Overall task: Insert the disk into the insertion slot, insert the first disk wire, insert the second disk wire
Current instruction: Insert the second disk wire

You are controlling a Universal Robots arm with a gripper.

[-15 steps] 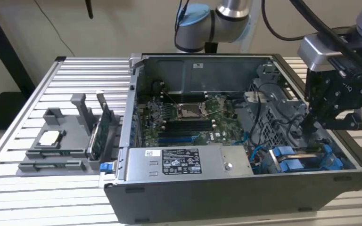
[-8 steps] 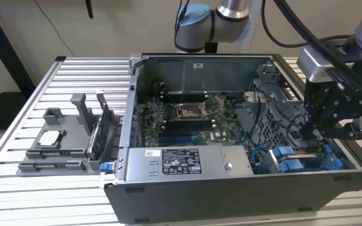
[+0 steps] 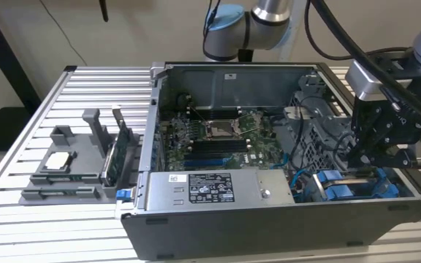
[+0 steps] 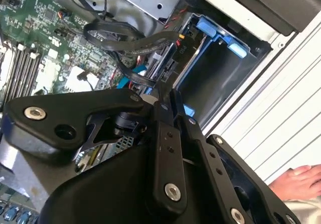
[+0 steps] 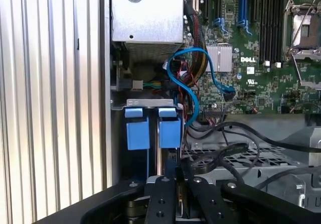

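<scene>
Slatted table (image 3: 20,192), disk (image 5: 168,128) slotted, beyond fingers (image 5: 176,196)

- Pincer (image 4: 173,101) — matt black metal links, shiny bolt heads.
- Desk (image 3: 86,87) — ribbed, pale brushed metal.
- Carrier tabs (image 5: 153,128) — bright blue smooth plastic.
- Motherboard (image 5: 261,68) — glossy green.

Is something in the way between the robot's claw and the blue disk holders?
Partly: black looping cables cross just beyond the black gripper at its tip in the second wrist view. In the first wrist view those cables lie beside the path to the two bright blue plastic carriers, not across it.
</scene>
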